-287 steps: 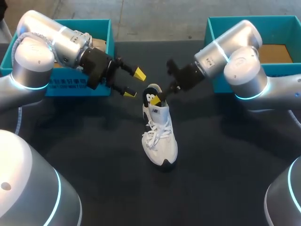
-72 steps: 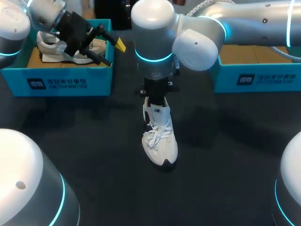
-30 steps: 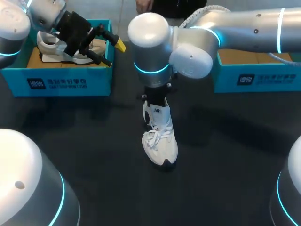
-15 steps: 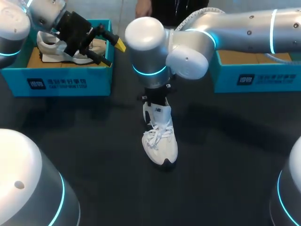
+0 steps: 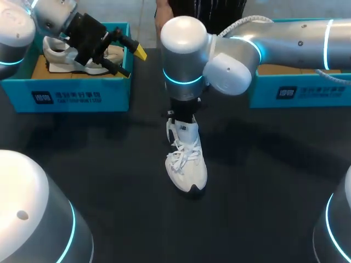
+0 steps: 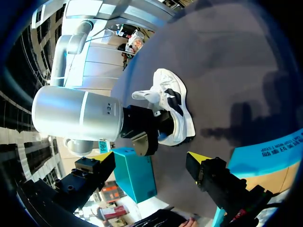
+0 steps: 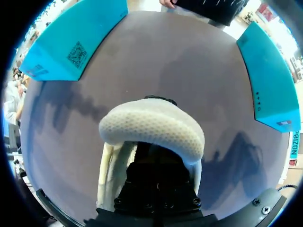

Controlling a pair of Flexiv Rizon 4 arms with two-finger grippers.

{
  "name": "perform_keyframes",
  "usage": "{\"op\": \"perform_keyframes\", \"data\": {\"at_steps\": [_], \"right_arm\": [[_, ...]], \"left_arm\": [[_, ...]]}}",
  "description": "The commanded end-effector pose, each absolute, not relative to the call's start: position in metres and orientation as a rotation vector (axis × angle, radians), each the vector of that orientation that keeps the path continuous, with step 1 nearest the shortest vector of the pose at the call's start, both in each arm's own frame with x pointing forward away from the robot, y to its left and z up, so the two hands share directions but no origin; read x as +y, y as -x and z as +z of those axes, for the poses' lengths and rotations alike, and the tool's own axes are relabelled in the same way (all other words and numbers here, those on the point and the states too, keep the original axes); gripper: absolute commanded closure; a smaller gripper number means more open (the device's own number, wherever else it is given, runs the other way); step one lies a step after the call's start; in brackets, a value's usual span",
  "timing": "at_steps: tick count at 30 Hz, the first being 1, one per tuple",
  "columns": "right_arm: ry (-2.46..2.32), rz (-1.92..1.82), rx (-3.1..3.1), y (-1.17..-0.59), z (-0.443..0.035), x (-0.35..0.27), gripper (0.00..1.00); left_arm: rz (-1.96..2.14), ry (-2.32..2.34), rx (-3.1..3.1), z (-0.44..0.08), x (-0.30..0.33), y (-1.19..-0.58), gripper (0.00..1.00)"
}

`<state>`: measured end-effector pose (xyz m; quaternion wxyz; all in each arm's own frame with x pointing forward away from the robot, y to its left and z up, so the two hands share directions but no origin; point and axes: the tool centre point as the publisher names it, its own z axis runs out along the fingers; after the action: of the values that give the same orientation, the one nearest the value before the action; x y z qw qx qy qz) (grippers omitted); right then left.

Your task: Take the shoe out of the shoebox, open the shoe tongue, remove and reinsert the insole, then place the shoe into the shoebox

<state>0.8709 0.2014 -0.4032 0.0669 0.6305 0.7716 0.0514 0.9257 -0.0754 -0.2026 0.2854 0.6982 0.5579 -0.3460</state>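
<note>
Two tools, one near: the right tool (image 5: 181,114) stands straight down in the heel opening of the shoe (image 5: 186,161); whether it grips anything I cannot tell. The shoe lies mid-desk (image 5: 263,181), toe toward the robot, heel away. The left tool (image 5: 131,59), spread open, hangs over the left shoebox (image 5: 82,96), well apart.

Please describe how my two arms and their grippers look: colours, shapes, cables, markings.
The left arm and right arm are silver-grey with rounded joints and glowing cyan rings. A pale ribbed cable runs along the right arm. The left gripper is black and angular with bright yellow tips; the right gripper shows a black body.
</note>
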Motion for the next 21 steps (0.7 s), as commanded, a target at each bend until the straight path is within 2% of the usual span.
{"op": "perform_keyframes", "data": {"at_steps": [1, 12, 21], "right_arm": [[-1.865, 0.162, 2.314, -0.863, -0.393, 0.209, 1.0], [-1.819, 0.107, 2.215, -0.871, -0.375, 0.206, 1.0], [-1.852, 0.077, 2.174, -0.882, -0.386, 0.193, 1.0]], "left_arm": [[-0.922, -1.869, 1.493, -0.202, -0.075, -0.925, 0.0], [-0.922, -1.869, 1.493, -0.202, -0.075, -0.925, 0.0], [-0.922, -1.869, 1.493, -0.202, -0.075, -0.925, 0.0]]}}
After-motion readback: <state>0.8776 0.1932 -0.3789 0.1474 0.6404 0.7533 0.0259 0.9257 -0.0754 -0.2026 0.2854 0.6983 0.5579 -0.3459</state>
